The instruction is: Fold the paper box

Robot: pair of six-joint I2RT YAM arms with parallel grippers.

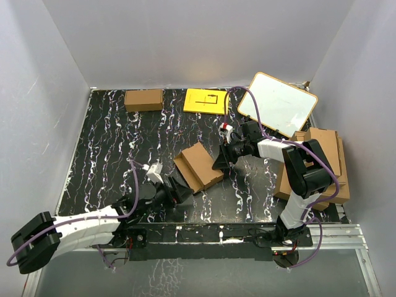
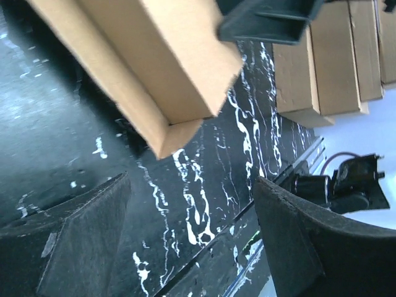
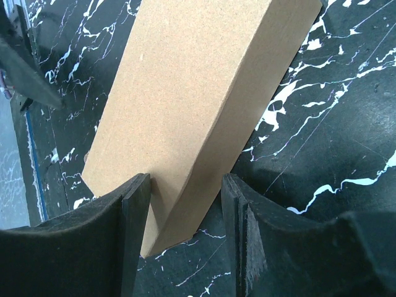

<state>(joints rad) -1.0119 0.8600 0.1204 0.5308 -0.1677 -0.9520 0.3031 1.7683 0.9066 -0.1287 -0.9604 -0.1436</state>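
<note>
The paper box (image 1: 199,166), a plain brown carton, lies slanted in the middle of the black marbled table. Its long left side has a flap standing open toward my left gripper (image 1: 176,185). In the left wrist view that gripper (image 2: 192,185) is wide open over bare table, with the box (image 2: 154,68) just beyond the fingertips and apart from them. My right gripper (image 1: 223,162) is at the box's right corner. In the right wrist view its jaws (image 3: 185,179) close around that corner of the box (image 3: 192,93), which is tilted up off the table.
A smaller brown carton (image 1: 143,99) and a yellow sheet (image 1: 205,101) lie at the back. A whiteboard (image 1: 277,104) leans at the back right. A pile of cardboard boxes (image 1: 322,161) fills the right side, behind the right arm.
</note>
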